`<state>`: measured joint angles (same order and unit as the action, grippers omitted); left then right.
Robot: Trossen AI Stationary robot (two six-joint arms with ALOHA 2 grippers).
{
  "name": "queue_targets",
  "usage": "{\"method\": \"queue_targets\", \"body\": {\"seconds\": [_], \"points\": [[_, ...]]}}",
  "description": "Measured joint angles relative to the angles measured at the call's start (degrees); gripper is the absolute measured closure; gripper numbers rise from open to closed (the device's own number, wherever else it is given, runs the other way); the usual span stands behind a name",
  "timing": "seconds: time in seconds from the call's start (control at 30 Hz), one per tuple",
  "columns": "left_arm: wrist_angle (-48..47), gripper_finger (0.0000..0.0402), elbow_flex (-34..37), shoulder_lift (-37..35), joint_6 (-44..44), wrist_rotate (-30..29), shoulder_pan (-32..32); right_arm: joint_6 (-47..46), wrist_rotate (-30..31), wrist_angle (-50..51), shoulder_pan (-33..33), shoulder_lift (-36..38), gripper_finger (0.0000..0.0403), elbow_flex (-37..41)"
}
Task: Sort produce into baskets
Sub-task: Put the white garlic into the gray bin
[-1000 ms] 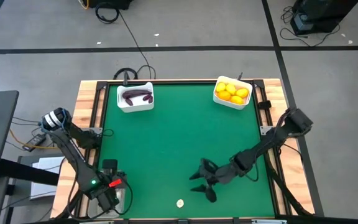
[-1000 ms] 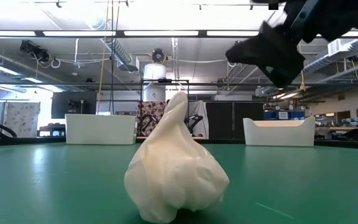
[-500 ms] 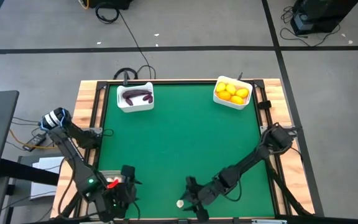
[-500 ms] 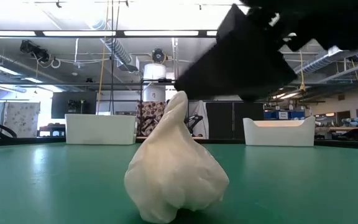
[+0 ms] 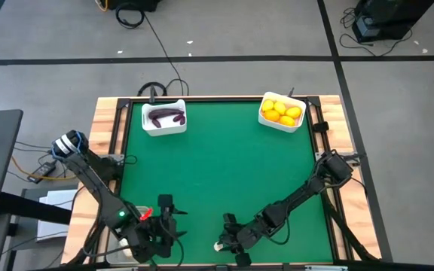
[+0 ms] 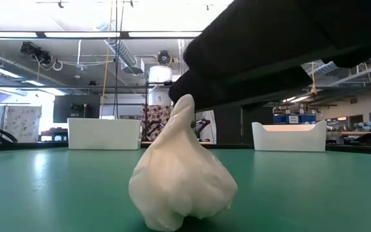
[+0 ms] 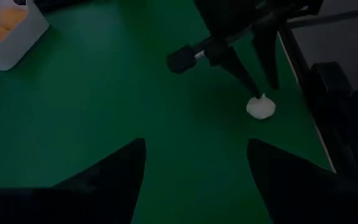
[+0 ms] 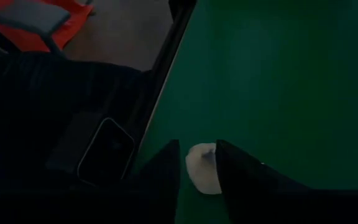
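Note:
A cream-white garlic bulb [image 5: 218, 246] stands on its base on the green table near the front edge, stem up, large in the low view [image 6: 182, 174]. My right gripper [image 5: 227, 239] has come down on it and is still closing at its top. My left gripper [image 5: 169, 218] hovers open near the table's front left, facing the bulb [image 7: 261, 107], nothing between its fingers [image 7: 194, 168]. At the far edge, one white basket [image 5: 163, 118] holds dark purple eggplants and another white basket [image 5: 282, 111] holds yellow-orange citrus. My right gripper's two fingers are still apart at the bulb's pointed top [image 8: 202, 163]. The fingers slant down from the table's right and far side. The bulb stays upright with its base [image 6: 179, 219] on the table.
Wooden rails frame the table [image 5: 224, 173], with free green surface between the bulb and the far baskets. The two arms are close together along the front edge. The two baskets also show behind the bulb in the low view [image 6: 104, 133] [image 6: 288, 135].
My right gripper has gone toward the table's near edge and left, sunk onto the garlic bulb, and partly closed its spread fingers by the bulb's top. My left gripper has swung from the near left corner toward the right, risen a little and turned to face the bulb. The bulb has not moved.

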<state>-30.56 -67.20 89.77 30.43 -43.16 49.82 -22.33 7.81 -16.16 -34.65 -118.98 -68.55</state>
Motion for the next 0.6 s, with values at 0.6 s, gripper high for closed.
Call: {"method": "queue_targets", "body": {"seconds": [0.6], "points": [[4.02,0.0115,3.79,0.01,0.12,0.19,-0.37,-3.04,2.19,-0.42,0.13,0.0,0.0305,0.07]]}}
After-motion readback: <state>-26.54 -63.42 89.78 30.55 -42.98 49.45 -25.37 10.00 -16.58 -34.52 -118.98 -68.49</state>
